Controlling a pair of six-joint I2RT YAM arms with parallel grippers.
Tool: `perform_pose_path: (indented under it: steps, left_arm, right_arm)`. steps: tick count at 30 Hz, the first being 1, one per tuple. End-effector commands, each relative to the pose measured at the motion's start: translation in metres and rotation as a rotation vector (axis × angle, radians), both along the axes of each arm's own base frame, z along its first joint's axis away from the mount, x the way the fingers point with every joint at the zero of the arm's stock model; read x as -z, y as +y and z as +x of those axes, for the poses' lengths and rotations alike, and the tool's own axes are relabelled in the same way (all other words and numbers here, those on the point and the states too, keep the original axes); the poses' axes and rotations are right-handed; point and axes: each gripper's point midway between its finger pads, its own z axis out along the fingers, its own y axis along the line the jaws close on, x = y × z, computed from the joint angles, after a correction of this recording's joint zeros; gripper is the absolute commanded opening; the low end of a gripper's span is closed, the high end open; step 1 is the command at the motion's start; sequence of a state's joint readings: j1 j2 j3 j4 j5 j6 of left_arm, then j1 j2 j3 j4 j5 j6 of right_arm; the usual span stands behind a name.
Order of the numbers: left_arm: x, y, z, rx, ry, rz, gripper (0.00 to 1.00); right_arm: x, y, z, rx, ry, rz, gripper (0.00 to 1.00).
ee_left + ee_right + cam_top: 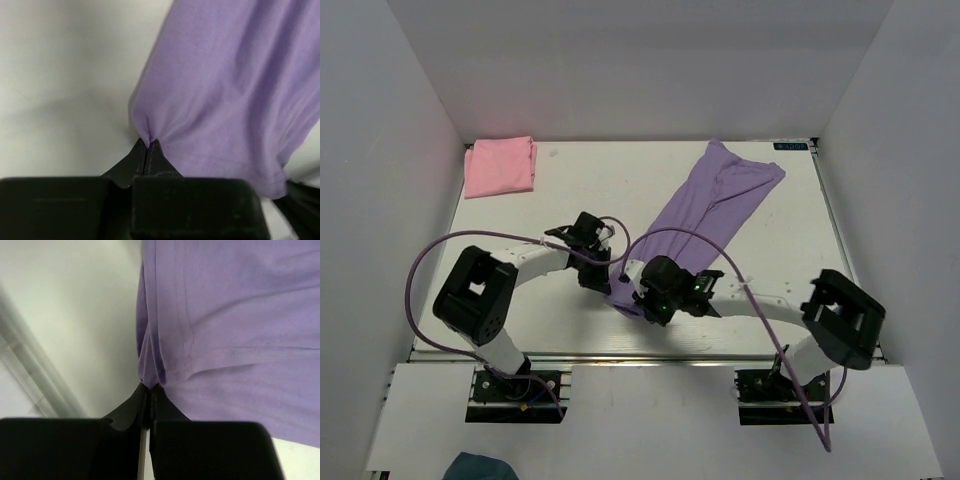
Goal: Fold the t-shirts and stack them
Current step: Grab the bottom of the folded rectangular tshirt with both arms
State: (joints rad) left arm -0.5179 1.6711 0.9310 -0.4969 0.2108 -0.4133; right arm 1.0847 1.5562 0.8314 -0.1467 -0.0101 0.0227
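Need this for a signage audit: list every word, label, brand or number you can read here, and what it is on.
Dark sticker at the far right edge of the table: it carries marks, but they are too small to read.
Lavender t-shirt: no print or label shows in any view.
Pink t-shirt: no text.
Nothing else is readable.

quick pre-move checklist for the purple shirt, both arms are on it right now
1. Left gripper grip: ok, shut on the lavender shirt at its edge.
2. Right gripper grip: ok, shut on the same shirt's edge.
3. Both grips at the shirt's near end: ok.
4. Shirt spread flat: not ok, it lies as a narrow, creased diagonal strip.
5. Pink shirt out of the way: ok, folded in the far left corner of the table, apart.
6. Layers caught in each pinch: cannot tell.
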Motion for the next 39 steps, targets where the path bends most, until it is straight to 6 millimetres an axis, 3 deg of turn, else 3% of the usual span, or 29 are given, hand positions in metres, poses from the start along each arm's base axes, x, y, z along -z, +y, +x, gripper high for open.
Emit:
perform_pose_path:
  steps: [1,2,3,4,7,10,14,18,19,22,25,31,34,39]
  left_arm:
    - [-0.011,-0.017,-0.051,0.111,0.115,-0.155,0.0]
    - [-0.002,-0.017,-0.072,0.156,0.166,-0.19,0.0]
    - [-0.008,-0.032,-0.092,0.225,0.231,-0.294,0.0]
    - [-0.009,-0.04,-0.101,0.272,0.249,-0.348,0.0]
    - [0.001,-0.046,-0.129,0.339,0.355,-0.293,0.0]
    - [-0.009,-0.056,-0.126,0.404,0.322,-0.224,0.0]
    - [-0.044,-0.069,-0.095,0.405,0.171,-0.205,0.0]
    - [-0.068,-0.084,-0.069,0.402,0.063,-0.221,0.0]
    - [-0.067,-0.087,-0.064,0.399,0.056,-0.213,0.0]
    - [-0.081,-0.095,-0.03,0.332,0.005,-0.198,0.0]
    - [-0.094,-0.105,-0.009,0.319,-0.045,-0.186,0.0]
    - [-0.087,-0.114,0.058,0.133,-0.089,-0.132,0.0]
    - [-0.084,-0.13,0.07,0.142,-0.065,-0.184,0.0]
    - [-0.092,-0.134,0.101,0.111,-0.104,-0.206,0.0]
  right_arm:
    - [-0.01,-0.028,-0.056,-0.122,0.185,-0.023,0.0]
    - [-0.014,-0.034,-0.062,-0.12,0.207,-0.015,0.0]
    - [-0.016,-0.042,-0.067,-0.077,0.237,-0.028,0.0]
    - [-0.01,-0.057,-0.075,-0.048,0.271,-0.061,0.0]
    - [-0.013,-0.066,-0.09,-0.015,0.337,-0.061,0.0]
    - [-0.013,-0.075,-0.096,0.019,0.367,-0.086,0.0]
    - [-0.009,-0.077,-0.087,0.059,0.312,-0.042,0.0]
    - [-0.022,-0.069,-0.068,0.111,0.221,0.032,0.0]
    - [-0.024,-0.073,-0.052,0.167,0.152,0.018,0.0]
    - [-0.029,-0.081,-0.029,0.28,0.073,0.005,0.0]
    - [-0.037,-0.088,-0.004,0.412,0.023,0.034,0.0]
    - [-0.053,-0.087,0.045,0.51,-0.075,0.103,0.0]
    - [-0.067,-0.091,0.07,0.54,-0.133,0.131,0.0]
    - [-0.076,-0.101,0.104,0.6,-0.16,0.125,0.0]
